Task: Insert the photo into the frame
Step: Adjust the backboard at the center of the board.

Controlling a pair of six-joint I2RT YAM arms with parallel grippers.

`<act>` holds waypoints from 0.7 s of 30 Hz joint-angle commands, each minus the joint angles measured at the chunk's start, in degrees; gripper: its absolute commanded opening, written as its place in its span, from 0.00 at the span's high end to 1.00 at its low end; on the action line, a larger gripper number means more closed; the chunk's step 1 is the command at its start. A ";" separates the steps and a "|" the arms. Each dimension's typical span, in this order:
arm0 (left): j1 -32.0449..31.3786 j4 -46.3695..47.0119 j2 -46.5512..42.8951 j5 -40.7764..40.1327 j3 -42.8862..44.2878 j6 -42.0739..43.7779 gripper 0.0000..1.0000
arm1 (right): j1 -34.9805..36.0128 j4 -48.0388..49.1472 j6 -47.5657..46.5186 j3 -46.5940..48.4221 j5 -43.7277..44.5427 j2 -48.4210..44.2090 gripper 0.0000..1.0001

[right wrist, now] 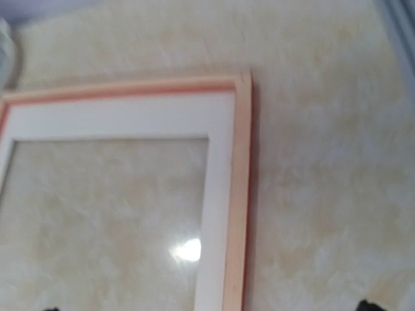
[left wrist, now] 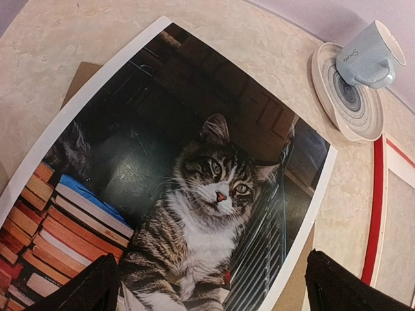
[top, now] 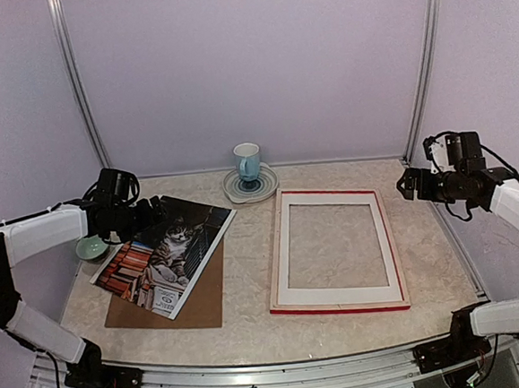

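The photo (top: 168,253) is lying face up on the brown board (top: 201,305) on the left, well apart from the frame (top: 340,309), which is lying on the right with the white mat (top: 339,292) in it. The left gripper (top: 153,209) is hanging over the photo's far corner, jaws wide open, holding nothing. The right gripper (top: 407,184) is in motion up high, open and empty too. The left one is likely getting ready to grab the photo; pinching the white edge softly and lifting slowly is looking best
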 commanded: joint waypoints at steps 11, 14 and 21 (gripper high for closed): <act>-5.40 -4.05 2.49 -8.88 2.06 2.24 0.01 | 0.96 20.89 5.15 -15.34 -15.05 -20.92 0.01; -6.02 -4.87 3.11 -9.41 2.68 2.10 0.01 | 0.96 20.57 4.48 -14.57 -18.78 -19.04 0.01; -6.57 -5.56 5.10 -7.85 1.36 -2.37 0.01 | 1.17 20.61 3.60 -13.98 -21.89 -17.17 0.01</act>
